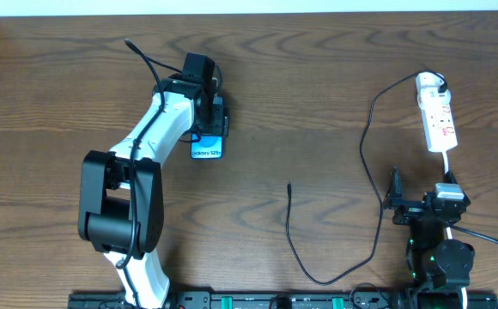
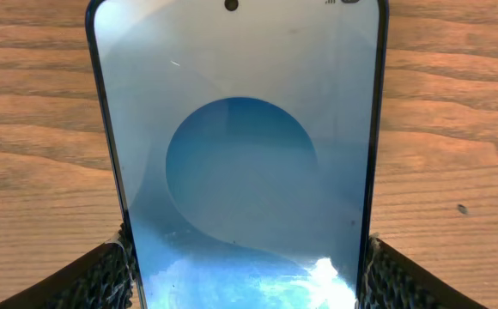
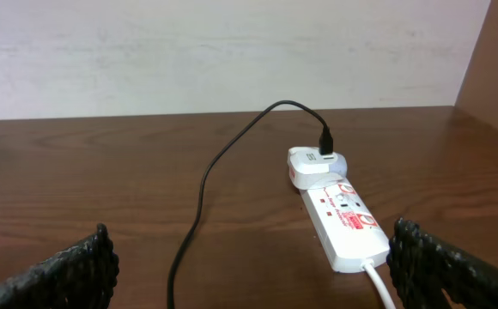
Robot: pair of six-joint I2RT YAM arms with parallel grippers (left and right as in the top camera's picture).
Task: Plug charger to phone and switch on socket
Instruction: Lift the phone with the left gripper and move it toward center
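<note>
Left gripper around phone (charger apart)

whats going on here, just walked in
The left gripper is shut on the phone, with its fingers against both long edges. The phone lies screen up on the table. The right gripper is open and empty, facing the socket. The charger runs from a white adapter on the socket. Its plug tip lies loose, well apart from the phone, so it is not plugged in yet.
</note>
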